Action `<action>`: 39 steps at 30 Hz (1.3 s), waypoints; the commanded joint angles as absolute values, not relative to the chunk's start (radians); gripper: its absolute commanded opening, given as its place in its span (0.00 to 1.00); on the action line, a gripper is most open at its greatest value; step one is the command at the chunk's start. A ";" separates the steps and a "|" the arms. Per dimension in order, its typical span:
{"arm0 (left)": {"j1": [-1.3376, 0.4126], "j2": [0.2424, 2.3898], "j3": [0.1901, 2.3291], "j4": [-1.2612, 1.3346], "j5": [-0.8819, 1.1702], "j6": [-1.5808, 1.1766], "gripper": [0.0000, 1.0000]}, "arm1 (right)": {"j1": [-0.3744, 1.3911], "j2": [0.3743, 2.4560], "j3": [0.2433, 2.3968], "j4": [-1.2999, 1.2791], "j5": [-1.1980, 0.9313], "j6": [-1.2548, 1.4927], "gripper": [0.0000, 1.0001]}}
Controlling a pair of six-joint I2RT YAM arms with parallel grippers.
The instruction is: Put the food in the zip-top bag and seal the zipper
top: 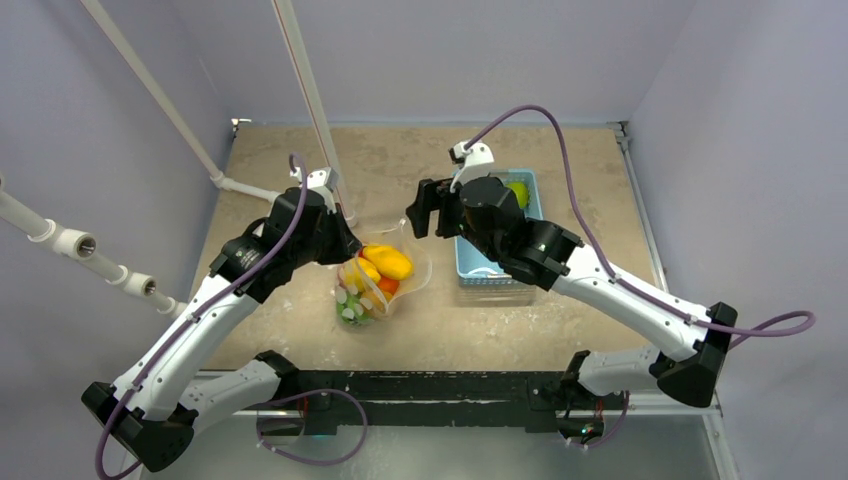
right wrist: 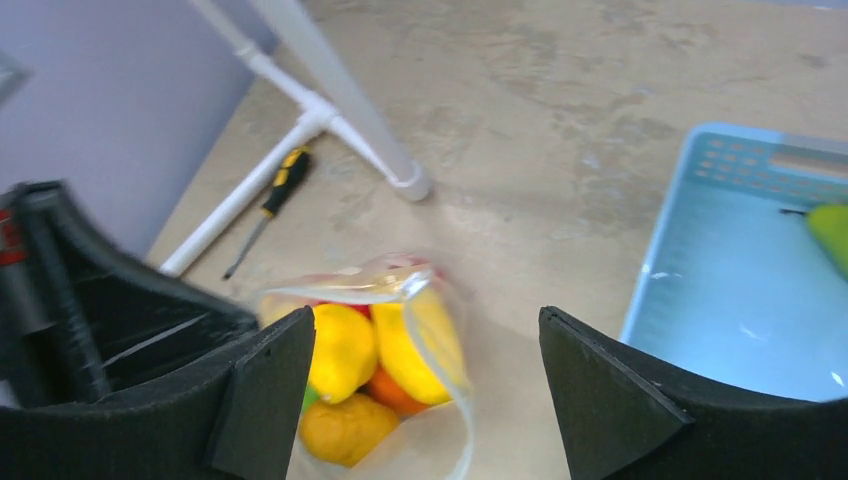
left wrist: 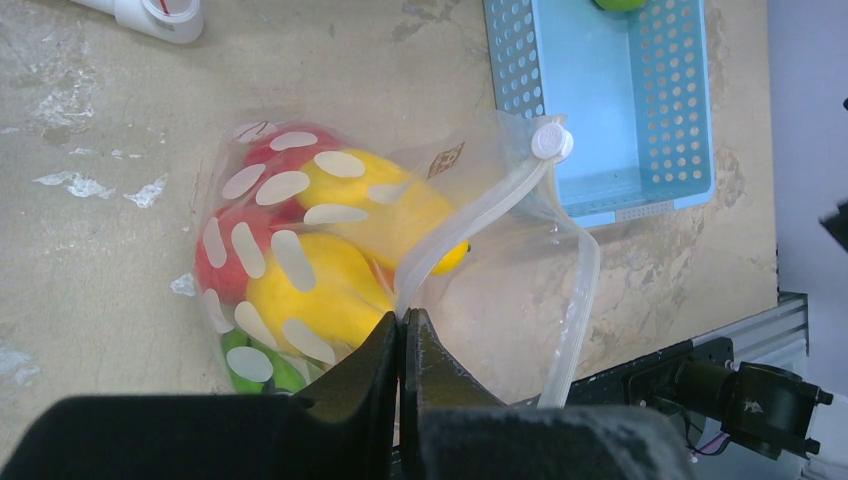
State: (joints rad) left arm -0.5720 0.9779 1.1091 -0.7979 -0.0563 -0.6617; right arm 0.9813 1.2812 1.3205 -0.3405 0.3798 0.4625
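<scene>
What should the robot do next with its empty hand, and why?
Probably reach the open right gripper to the green fruit lying in the blue basket. It's the only food visible outside the bag, and the left gripper is pinching the zipper with the mouth open.

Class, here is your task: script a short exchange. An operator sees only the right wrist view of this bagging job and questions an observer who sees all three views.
Operator: Does the left claw grip the bag?
Observer: Yes. The left claw is shut on the zipper at the mouth of the zip-top bag.
Operator: Where is the slider?
Observer: The white slider sits at the zipper's other end, beside the blue basket.
</scene>
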 commanded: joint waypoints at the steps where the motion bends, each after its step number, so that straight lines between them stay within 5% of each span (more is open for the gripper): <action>1: -0.575 0.960 1.152 -0.770 -0.052 -0.655 0.00 | 0.916 1.285 1.360 -0.444 0.531 0.497 0.84; 39: -0.575 0.920 1.106 -0.768 -0.022 -0.607 0.00 | 0.398 1.816 1.479 -0.412 0.615 0.446 0.85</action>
State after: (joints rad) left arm -0.5720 0.9401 1.1065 -0.8127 -0.0486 -0.6319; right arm 0.4316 1.7855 1.4273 -0.4408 0.6117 0.4534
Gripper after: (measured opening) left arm 0.007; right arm 0.845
